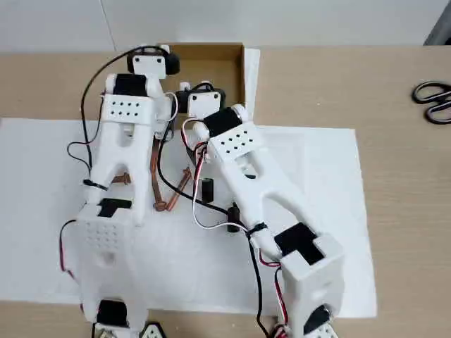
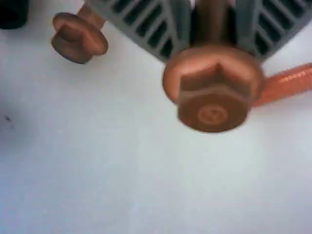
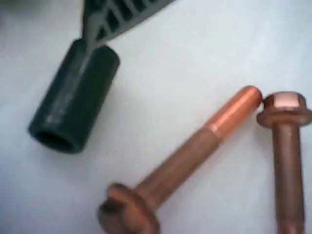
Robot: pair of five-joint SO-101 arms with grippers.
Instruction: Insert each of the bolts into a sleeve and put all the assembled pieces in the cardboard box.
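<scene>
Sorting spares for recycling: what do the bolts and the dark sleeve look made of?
Bolt: metal, likely with a copper-coloured plating; reddish sheen, formed hex flange head. Sleeve: perhaps matte dark plastic or rubber; dull surface, no glint.

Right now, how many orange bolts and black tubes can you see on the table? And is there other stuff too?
Copper bolts: 3
Black sleeves: 2
Cardboard box: 1
Scissors: 1
Total: 7 things
</scene>
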